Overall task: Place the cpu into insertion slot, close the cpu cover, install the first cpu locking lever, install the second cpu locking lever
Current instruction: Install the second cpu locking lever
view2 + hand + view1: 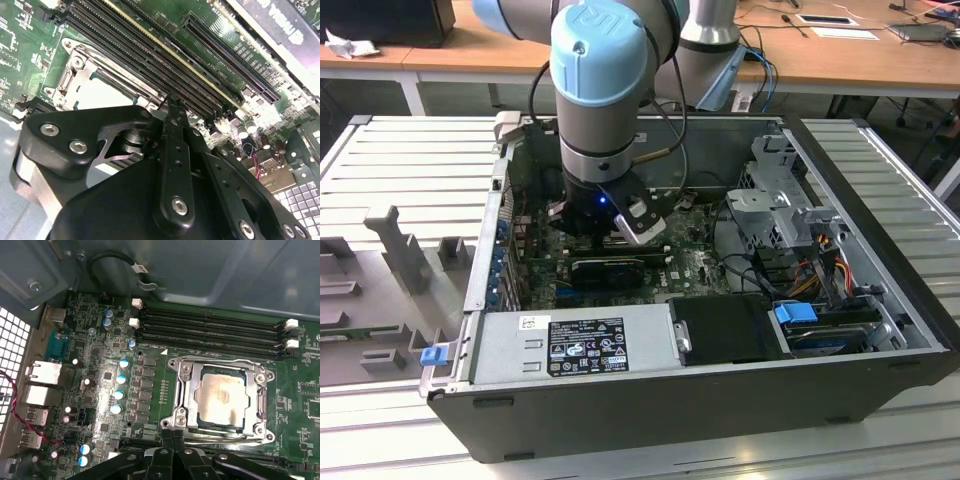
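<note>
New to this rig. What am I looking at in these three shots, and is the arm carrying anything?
The exterior view looks from outside at a blue-and-grey robot arm reaching down into an open dark-grey computer case that lies on a ribbed metal table. A grey power supply box sits along the case's near side.

The two wrist views come from cameras riding on the arm, looking down past its black tool at the green motherboard.

In the first wrist view, the small square silver-grey cpu already lies in the black square insertion slot, with the thin silver metal cpu cover framing it. Long black memory slots run beside the socket.

The tool hovers just beside the socket. Nothing is visibly carried; whether its fingers are open I cannot tell.
</note>
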You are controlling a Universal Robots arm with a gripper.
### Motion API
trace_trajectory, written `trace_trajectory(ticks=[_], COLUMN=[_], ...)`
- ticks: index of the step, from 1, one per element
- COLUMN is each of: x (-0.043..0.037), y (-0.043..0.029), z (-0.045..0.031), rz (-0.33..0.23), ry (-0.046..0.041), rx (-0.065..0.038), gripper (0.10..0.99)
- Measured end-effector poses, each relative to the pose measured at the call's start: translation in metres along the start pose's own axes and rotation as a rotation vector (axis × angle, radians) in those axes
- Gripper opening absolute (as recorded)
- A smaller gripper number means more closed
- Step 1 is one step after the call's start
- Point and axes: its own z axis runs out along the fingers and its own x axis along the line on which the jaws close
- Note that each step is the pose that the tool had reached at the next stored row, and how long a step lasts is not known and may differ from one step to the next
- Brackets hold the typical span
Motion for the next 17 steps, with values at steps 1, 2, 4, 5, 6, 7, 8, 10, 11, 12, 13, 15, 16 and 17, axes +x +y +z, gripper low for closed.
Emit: trace_trajectory(ticks=[1,2,4,5,6,7,8,10,11,12,13,15,16,17], x=[0.0,0.0001,0.0004,0.0006,0.0008,0.0009,0.001,0.0009,0.001,0.001,0.0012,0.0016,0.002,0.0021], y=[-0.0003,-0.0015,-0.0034,-0.0042,-0.006,-0.0065,-0.0067,-0.0071,-0.0073,-0.0075,-0.0075,-0.0077,-0.0078,-0.0078], z=[0.0005,0.0008,0.0021,0.0022,0.0026,0.0032,0.0039,0.0053,0.0059,0.0068,0.0073,0.008,0.0087,0.009], rz=[0.0,0.0,0.0,0.0,0.0,0.0,0.0,0.0,0.0,0.0,-0.001,-0.001,-0.001,-0.001], ry=[-0.0006,-0.0015,-0.0032,-0.0038,-0.0048,-0.0052,-0.0056,-0.0058,-0.0059,-0.0063,-0.0072,-0.009,-0.0097,-0.01], rx=[-0.004,-0.012,-0.025,-0.029,-0.037,-0.04,-0.042,-0.045,-0.046,-0.05,-0.057,-0.072,-0.078,-0.08], gripper=[0.106,0.106,0.106,0.106,0.106,0.106,0.106,0.106,0.106,0.106,0.106,0.106,0.106,0.106])
